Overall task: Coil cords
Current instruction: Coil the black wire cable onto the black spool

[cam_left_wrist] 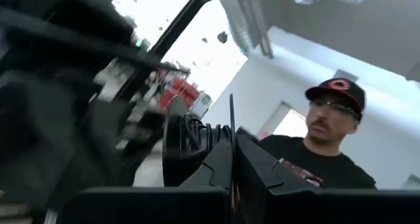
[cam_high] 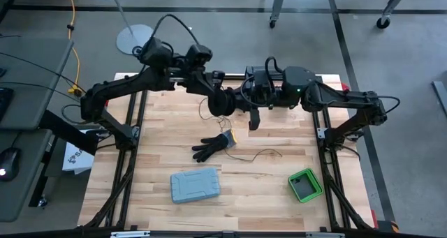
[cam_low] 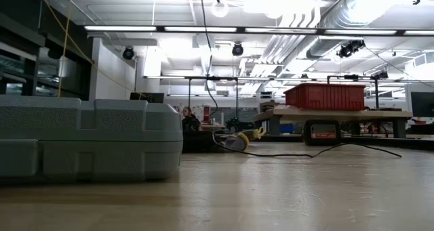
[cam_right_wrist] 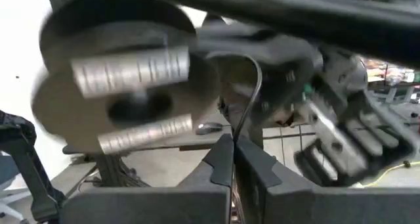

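The cord is one very thin dark wire. Part of it lies in loose squiggles on the wooden table [cam_high: 262,154], also seen in the low view [cam_low: 325,152], and a strand rises from the table out of the low view's top [cam_low: 205,68]. My left gripper [cam_left_wrist: 231,159] and right gripper [cam_right_wrist: 232,159] meet high above the table's far middle, left gripper [cam_high: 235,105] close beside right gripper [cam_high: 247,102]. Both are shut, only the right one on the cord. My left gripper pinches the rim of a black spool of cord between its two shut fingers; the spool's disc, seen edge-on, stands out past the fingertips. The spool is lifted clear of the table. My right gripper pinches the cord between its shut fingers. From the fingertips the wire [cam_right_wrist: 254,86] arcs slack toward the left arm's wrist. This part hangs in the air, well above the table.
A black glove [cam_high: 209,146] lies mid-table. A grey case [cam_high: 195,186] sits near the front, filling the low view's left [cam_low: 88,139]. A green box [cam_high: 305,184] stands front right. A person [cam_left_wrist: 321,152] is beyond the table. A yellow cable [cam_high: 73,28] runs on the floor.
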You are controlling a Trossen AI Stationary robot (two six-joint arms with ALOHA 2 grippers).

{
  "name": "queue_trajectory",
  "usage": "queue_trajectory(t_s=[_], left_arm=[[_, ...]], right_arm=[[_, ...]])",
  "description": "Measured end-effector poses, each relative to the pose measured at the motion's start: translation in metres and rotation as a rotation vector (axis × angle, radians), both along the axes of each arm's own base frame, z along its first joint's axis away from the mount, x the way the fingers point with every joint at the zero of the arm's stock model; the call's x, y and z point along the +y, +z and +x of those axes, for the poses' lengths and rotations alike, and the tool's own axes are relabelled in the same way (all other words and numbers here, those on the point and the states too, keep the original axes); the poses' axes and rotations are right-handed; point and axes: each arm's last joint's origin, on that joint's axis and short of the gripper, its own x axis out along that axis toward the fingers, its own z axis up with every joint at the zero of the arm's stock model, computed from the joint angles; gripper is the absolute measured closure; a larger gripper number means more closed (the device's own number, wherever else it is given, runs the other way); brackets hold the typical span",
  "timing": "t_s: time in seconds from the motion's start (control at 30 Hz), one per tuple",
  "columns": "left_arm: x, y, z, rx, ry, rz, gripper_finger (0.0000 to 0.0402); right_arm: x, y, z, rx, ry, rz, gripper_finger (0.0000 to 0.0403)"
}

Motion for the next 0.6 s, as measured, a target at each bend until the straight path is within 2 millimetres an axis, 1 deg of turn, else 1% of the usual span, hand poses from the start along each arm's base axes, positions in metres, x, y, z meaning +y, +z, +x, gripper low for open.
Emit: queue_trajectory(t_s=[0.2,0.37,0.47,0.6], left_arm=[[0.006,0.010,-0.011,-0.178,0.106,0.052,0.0401],[0.014,0.023,-0.029,-0.299,0.224,0.095,0.0402],[0.021,0.028,-0.038,-0.339,0.292,0.118,0.0401],[0.032,0.030,-0.044,-0.364,0.375,0.132,0.0401]], right_arm=[[0.000,0.000,0.000,0.005,0.000,0.011,0.0403],[0.000,-0.002,0.000,0.023,0.001,0.035,0.0403],[0.000,-0.006,0.004,0.041,0.001,0.056,0.0403],[0.001,-0.015,0.015,0.063,0.004,0.087,0.0403]])
